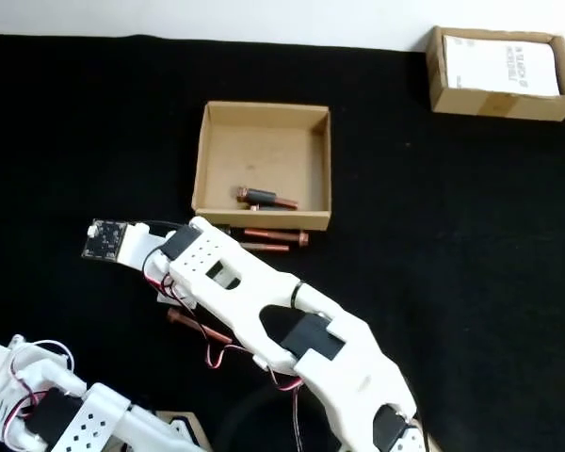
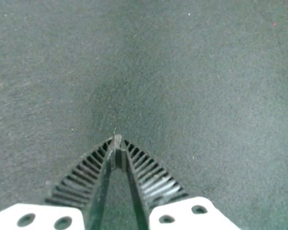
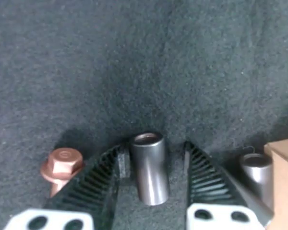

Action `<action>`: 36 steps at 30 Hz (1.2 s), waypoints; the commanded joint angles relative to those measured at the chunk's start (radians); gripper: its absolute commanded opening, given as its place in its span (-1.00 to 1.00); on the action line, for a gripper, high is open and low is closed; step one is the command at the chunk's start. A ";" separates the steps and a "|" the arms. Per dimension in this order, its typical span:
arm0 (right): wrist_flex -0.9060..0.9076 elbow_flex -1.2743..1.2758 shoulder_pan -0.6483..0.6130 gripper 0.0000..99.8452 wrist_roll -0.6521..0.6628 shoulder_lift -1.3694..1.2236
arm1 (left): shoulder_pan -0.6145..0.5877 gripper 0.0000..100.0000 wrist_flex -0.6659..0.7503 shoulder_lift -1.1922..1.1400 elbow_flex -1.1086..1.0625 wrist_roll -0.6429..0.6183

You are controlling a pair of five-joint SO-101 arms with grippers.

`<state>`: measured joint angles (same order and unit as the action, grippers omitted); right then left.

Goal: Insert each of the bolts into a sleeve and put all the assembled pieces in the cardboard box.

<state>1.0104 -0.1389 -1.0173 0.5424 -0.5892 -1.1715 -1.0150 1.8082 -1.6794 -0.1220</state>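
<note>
The open cardboard box (image 1: 264, 122) stands mid-table and holds two assembled bolt-and-sleeve pieces (image 1: 264, 198). Two copper bolts (image 1: 273, 235) lie just outside its front wall. A third bolt (image 1: 190, 323) lies partly under the right arm (image 1: 264, 301). My right gripper (image 3: 153, 149) is open and low over the cloth, with a dark grey sleeve (image 3: 149, 167) lying between its fingers; one finger (image 3: 101, 177) touches it and the other stands apart. A copper bolt head (image 3: 62, 165) sits beside that finger. My left gripper (image 2: 116, 141) is shut on nothing over bare cloth.
A second grey sleeve (image 3: 257, 175) lies by a cardboard edge (image 3: 284, 177) close to the right gripper. Another cardboard box (image 1: 504, 71) with white paper sits at the far right corner. The left arm (image 1: 56, 405) is at the near left edge.
</note>
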 commanded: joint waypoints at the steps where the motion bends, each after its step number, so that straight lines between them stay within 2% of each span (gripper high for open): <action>1: 0.007 -0.013 -0.005 -0.84 0.009 -0.059 | 0.015 -0.97 -0.002 0.007 -0.016 0.003; 3: 0.007 -0.015 -0.004 -1.00 0.008 -0.064 | 0.015 -0.98 -0.002 0.007 -0.016 0.003; 8: 0.041 -0.064 0.022 -0.99 -0.014 0.039 | 0.028 -0.98 -0.005 0.007 -0.016 0.002; 12: 0.159 -0.197 0.054 -0.99 -0.133 0.171 | 0.091 -0.98 -0.074 0.005 -0.016 0.005; 17: 0.390 -0.303 0.105 -0.99 -0.282 0.358 | 0.154 -0.98 -0.107 0.005 -0.008 0.006; 19: 0.469 -0.303 0.148 -0.99 -0.336 0.438 | 0.214 -0.97 -0.158 0.005 0.042 0.006; 21: 0.524 -0.271 0.200 -0.99 -0.394 0.513 | 0.315 -0.97 -0.272 0.005 0.151 0.006; 23: 0.550 -0.197 0.262 -0.99 -0.437 0.585 | 0.415 -0.98 -0.322 0.004 0.243 0.006; 28: 0.499 0.128 0.404 -0.99 -0.511 0.822 | 0.575 -0.98 -0.327 -0.076 0.418 0.051; 32: 0.300 0.492 0.504 -0.99 -0.509 1.079 | 0.622 -0.98 -0.362 -0.403 0.645 0.048; 34: 0.179 0.684 0.541 -0.99 -0.508 1.214 | 0.656 -0.98 -0.440 -0.627 0.822 0.017; 36: 0.068 0.858 0.561 -0.99 -0.506 1.346 | 0.714 -0.98 -0.578 -0.860 1.009 -0.035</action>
<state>1.2313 0.4718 -0.4987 0.0376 0.5447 -0.5317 -1.4507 1.2973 -0.9551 -0.1051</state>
